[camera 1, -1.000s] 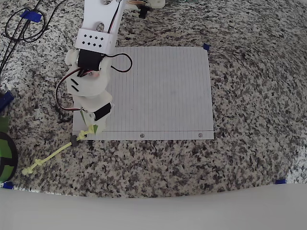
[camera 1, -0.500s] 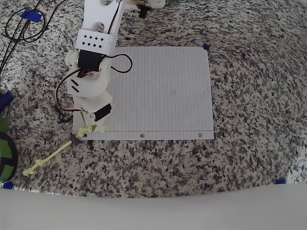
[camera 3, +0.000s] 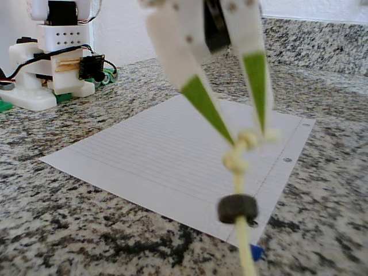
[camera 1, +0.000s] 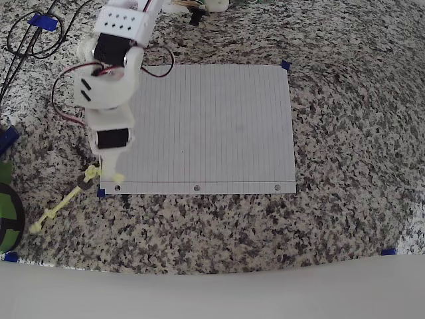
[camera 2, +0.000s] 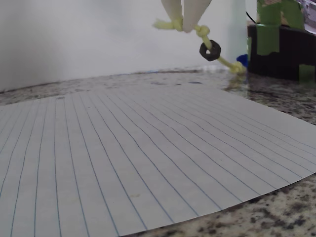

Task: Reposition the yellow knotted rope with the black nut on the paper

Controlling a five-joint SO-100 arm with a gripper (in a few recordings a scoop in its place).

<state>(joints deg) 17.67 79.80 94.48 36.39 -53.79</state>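
Note:
My gripper (camera 3: pixel 248 138) is shut on the knot at one end of the yellow knotted rope (camera 3: pixel 246 253), holding that end above the paper's corner. In the fixed view the black nut (camera 3: pixel 237 208) hangs on the cord just below the pinched knot. From overhead, the gripper (camera 1: pixel 106 174) sits at the lower-left corner of the paper (camera 1: pixel 206 126). The nut (camera 1: pixel 89 178) is just off the sheet, and the rope (camera 1: pixel 63 205) slants down-left over the granite to its far knot. The wrist view has the fingertips (camera 2: pixel 190 15) at the top, with the nut (camera 2: pixel 211 51) to the right and the paper (camera 2: pixel 123 158) below.
Black cables (camera 1: pixel 33 33) coil at the top left of the overhead view. A green and black object (camera 1: pixel 6 209) sits at the left edge. Blue tape marks (camera 1: pixel 388 252) dot the granite. The arm's base (camera 3: pixel 52 57) stands behind the paper in the fixed view.
The arm has swung left, carrying the gripped rope end and the nut leftward, off the paper's corner. The far knot has slid slightly up the overhead view on the granite.

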